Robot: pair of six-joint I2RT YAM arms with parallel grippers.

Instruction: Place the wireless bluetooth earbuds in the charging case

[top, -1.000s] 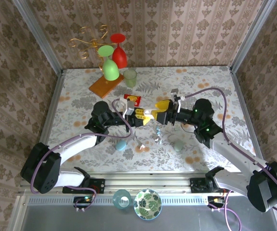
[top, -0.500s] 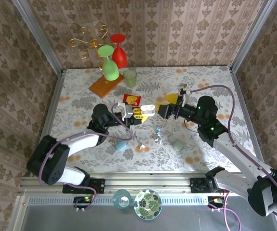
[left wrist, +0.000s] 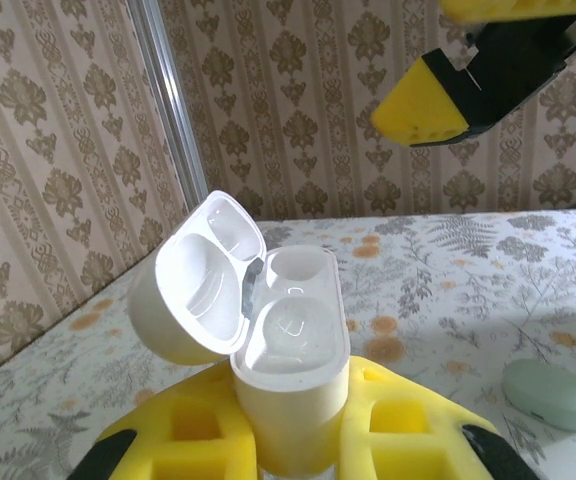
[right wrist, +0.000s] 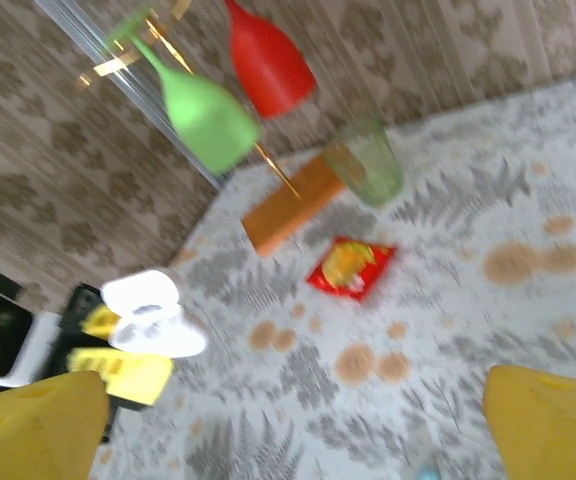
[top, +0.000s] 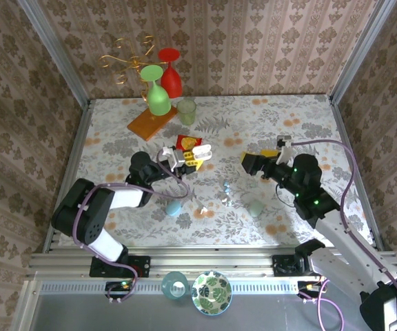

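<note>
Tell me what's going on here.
The left gripper is shut on the charging case, holding it up above the table with its lid swung open and both white sockets facing up. The right gripper hangs open off to one side of it, holding nothing. Whether any buds sit in the sockets is hard to tell.

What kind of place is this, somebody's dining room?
Probably a lab test booth dressed like a home: wallpaper panels in a metal frame, a floral tabletop, robot arms bolted to a rail.
</note>
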